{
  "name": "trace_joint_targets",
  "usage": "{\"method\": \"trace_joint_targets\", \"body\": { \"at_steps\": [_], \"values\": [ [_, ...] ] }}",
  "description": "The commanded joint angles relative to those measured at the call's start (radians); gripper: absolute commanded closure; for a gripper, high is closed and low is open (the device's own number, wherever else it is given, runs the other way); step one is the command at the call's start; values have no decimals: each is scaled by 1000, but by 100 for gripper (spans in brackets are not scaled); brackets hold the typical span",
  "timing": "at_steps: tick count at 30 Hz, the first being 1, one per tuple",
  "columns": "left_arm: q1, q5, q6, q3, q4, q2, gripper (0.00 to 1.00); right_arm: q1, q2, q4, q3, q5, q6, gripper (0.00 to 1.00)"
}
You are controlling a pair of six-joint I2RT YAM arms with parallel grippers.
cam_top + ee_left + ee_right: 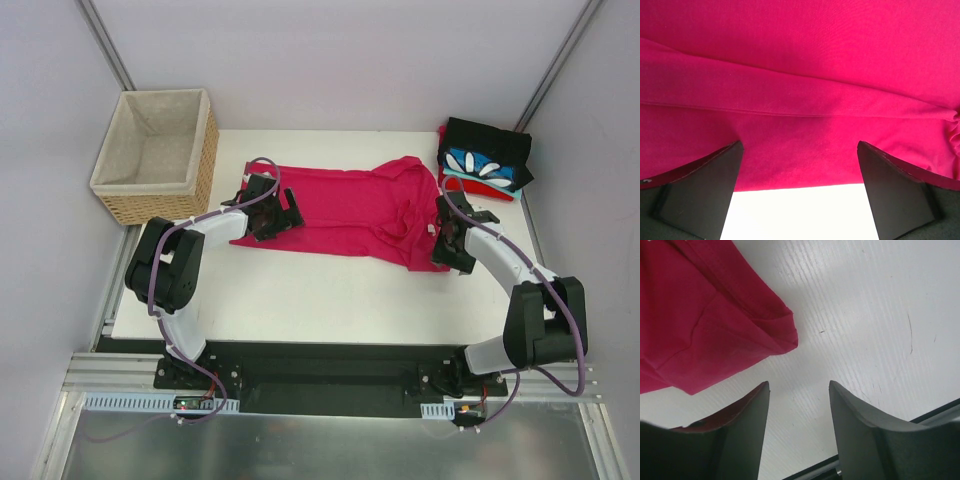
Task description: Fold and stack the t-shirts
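A magenta-pink t-shirt (340, 208) lies spread flat across the white table (300, 300). My left gripper (278, 213) sits at its left hem, open wide. In the left wrist view the hem (800, 170) runs between the dark fingers (710, 190), and nothing is pinched in my left gripper (800, 146). My right gripper (446, 248) hovers at the shirt's right edge, by a sleeve. There its jaws stand apart over bare table, with the pink sleeve (715, 320) off to the upper left of my right gripper (799, 385). A folded stack (487, 158) of black, blue petal-print and red shirts rests at the back right corner.
A wicker basket (205, 170) with beige lining stands on the table's back left corner. Grey walls close in on both sides. A dark rail (935, 412) marks the table edge close to my right gripper.
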Motion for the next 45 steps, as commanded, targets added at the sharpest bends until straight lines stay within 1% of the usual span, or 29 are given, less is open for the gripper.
{"method": "trace_joint_targets", "body": {
  "at_steps": [1, 6, 18, 23, 29, 33, 36, 41, 45],
  "values": [
    [1, -20, 1, -26, 17, -48, 2, -21, 33, 29, 9, -35, 28, 50],
    [1, -23, 4, -23, 16, -49, 2, -42, 65, 46, 21, -42, 34, 53],
    [1, -25, 17, -10, 16, -26, 2, -47, 177, 138, 70, -119, 25, 54],
    [1, -32, 23, -6, 16, -23, 2, -49, 189, 149, 99, -125, 25, 56],
    [1, -46, 33, -10, 16, -25, 2, -50, 194, 149, 95, -116, 20, 63],
    [1, -52, 37, -10, 14, -28, 2, -52, 194, 153, 81, -118, 17, 71],
    [1, -57, 40, -11, 11, -28, 2, -53, 197, 152, 69, -116, 15, 73],
    [1, -54, 41, -11, 10, -29, 2, -55, 180, 141, 53, -107, 17, 71],
    [1, -55, 44, -8, 7, -28, 2, -55, 127, 120, 47, -105, 20, 68]
  ]
}}
